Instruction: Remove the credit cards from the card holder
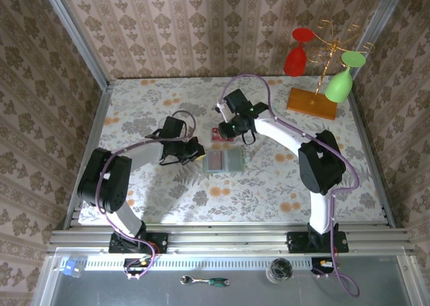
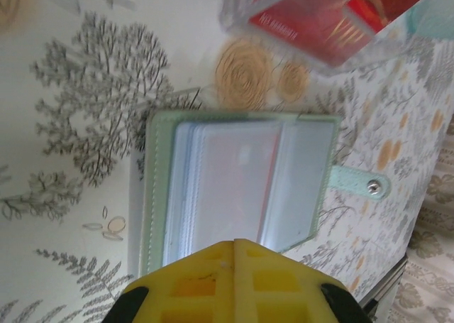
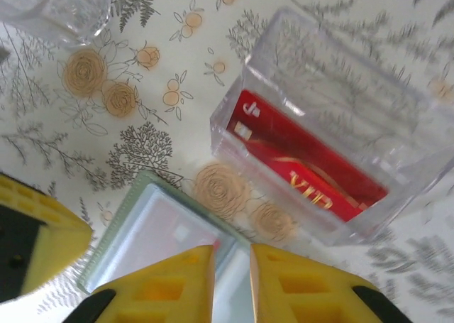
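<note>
The sage-green card holder (image 1: pixel 224 161) lies open on the floral table, its clear sleeves up (image 2: pixel 241 181) (image 3: pixel 152 231). A reddish credit card (image 2: pixel 237 184) shows dimly through a sleeve. Another red credit card (image 3: pixel 305 160) (image 1: pixel 222 137) (image 2: pixel 330 14) lies inside a clear plastic box (image 3: pixel 333 96) just beyond the holder. My left gripper (image 2: pixel 234 242) (image 1: pixel 195 151) is shut and empty, its tips at the holder's left edge. My right gripper (image 3: pixel 231 250) (image 1: pixel 232 128) hovers over the holder's far edge, open by a narrow gap with nothing between the fingers.
A clear glass object (image 3: pixel 64 7) stands near the box. A stand (image 1: pixel 312 103) with a red and a green wine glass hanging from it is at the back right. A glass (image 1: pixel 279 271) and a ratchet tool (image 1: pixel 205 280) lie on the near ledge.
</note>
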{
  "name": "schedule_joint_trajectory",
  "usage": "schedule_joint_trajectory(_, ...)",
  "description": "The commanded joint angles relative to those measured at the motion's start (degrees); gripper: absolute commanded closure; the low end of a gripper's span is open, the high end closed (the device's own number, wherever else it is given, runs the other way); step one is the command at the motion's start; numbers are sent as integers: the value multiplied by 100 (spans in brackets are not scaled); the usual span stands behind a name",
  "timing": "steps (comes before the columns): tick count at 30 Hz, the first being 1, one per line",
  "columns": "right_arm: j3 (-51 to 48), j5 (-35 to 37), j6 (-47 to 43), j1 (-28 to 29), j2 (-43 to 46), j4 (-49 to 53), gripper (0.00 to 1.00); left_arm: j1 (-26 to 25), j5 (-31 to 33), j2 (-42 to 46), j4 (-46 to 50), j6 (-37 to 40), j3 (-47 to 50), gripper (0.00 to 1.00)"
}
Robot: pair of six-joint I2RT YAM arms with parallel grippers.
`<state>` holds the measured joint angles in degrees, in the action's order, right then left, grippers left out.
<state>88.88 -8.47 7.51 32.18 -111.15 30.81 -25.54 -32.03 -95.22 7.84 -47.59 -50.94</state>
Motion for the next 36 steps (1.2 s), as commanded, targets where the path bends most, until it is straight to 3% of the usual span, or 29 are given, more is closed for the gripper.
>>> schedule_joint_trajectory(1, -497, -234, 1441, 130, 462, -650, 81, -21, 137, 43, -288, -153, 221, 100)
schedule_joint_trajectory(9, -1110, -765, 2747, 244, 461, -889, 81, -206, 195, 28, -519, -196, 500, 100)
schedule_joint_trajectory(19, -1120, -914, 2800, 248, 209, -637, 72, -167, 276, -111, -505, -84, 451, 100)
schedule_joint_trajectory(36, -1165, -1117, 3044, 270, 4, -760, 66, -157, 399, -204, -441, -83, 471, 100)
